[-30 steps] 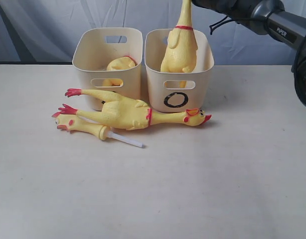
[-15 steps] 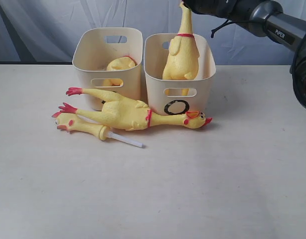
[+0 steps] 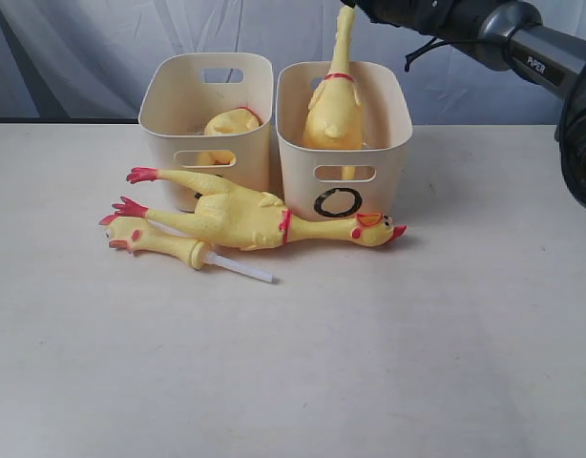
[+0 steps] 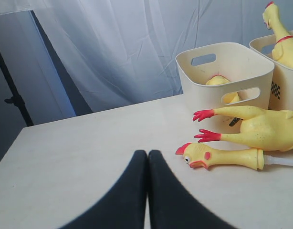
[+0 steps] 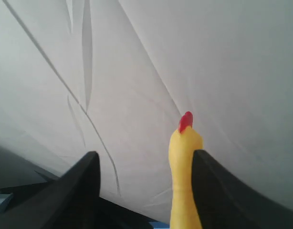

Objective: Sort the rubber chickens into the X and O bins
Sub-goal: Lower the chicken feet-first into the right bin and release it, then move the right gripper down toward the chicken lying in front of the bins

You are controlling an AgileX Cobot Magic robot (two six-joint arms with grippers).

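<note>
My right gripper [image 5: 142, 160] stood part open around the chicken's [image 3: 336, 100] head, gripping nothing, so the chicken leaned upright in the O bin [image 3: 303, 181]; my left gripper [image 4: 147, 160] was shut, empty.

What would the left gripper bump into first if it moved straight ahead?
Probably the white curtain: the left gripper points across bare table toward it, and the chicken head lies off to the side.

On the tabletop [image 3: 417, 334] we see the O bin [image 3: 384, 153] just right of the other bin [image 3: 164, 129], a whole chicken [image 3: 334, 110] upright in the O bin, a headless body [image 3: 231, 122] in the other bin, a second whole chicken [image 3: 245, 218] lying before both bins, and a head-and-neck piece [image 3: 164, 242] before its legs.
</note>
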